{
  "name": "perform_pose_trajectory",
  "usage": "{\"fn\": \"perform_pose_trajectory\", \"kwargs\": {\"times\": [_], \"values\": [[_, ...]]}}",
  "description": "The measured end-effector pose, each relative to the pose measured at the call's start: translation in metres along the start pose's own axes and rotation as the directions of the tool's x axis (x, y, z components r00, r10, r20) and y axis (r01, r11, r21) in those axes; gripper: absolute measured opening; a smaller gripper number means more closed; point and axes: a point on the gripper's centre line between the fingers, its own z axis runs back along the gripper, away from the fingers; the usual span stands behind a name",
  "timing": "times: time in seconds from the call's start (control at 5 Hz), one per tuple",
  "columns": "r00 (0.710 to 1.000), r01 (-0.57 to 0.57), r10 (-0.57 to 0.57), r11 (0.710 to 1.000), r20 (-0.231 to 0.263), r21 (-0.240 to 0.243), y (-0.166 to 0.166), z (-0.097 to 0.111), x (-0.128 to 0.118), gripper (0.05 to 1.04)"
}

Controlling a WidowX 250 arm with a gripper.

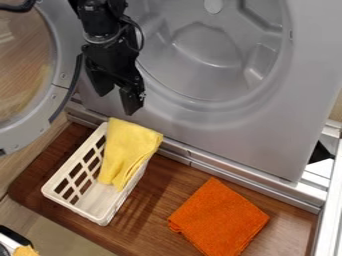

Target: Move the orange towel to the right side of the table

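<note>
Camera view: your tool's (116, 95) tips are apart, holding nothing. The towel (219, 218) lies on the worktop (160, 192), right of the basket (73, 206). Your job looks almost done; maybe a little more right.

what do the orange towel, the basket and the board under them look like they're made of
Towel: soft cloth, probably terry or microfibre, with a matte, fuzzy-looking face and a folded corner.
Basket: likely molded plastic, off-white, smooth, with an even grid of openings in its side.
Board: wood or a wood-look laminate, brown with streaky grain and a slight sheen.
</note>
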Motion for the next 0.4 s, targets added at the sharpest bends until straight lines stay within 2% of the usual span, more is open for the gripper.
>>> {"fn": "perform_pose_trajectory", "kwargs": {"times": [0.2,0.4], "values": [[1.000,-0.001,0.001,1.000,-0.024,-0.016,-0.003,-0.008,-0.004,1.000],[1.000,0.028,-0.027,0.998,0.006,-0.065,-0.025,-0.013,0.001,1.000]]}}
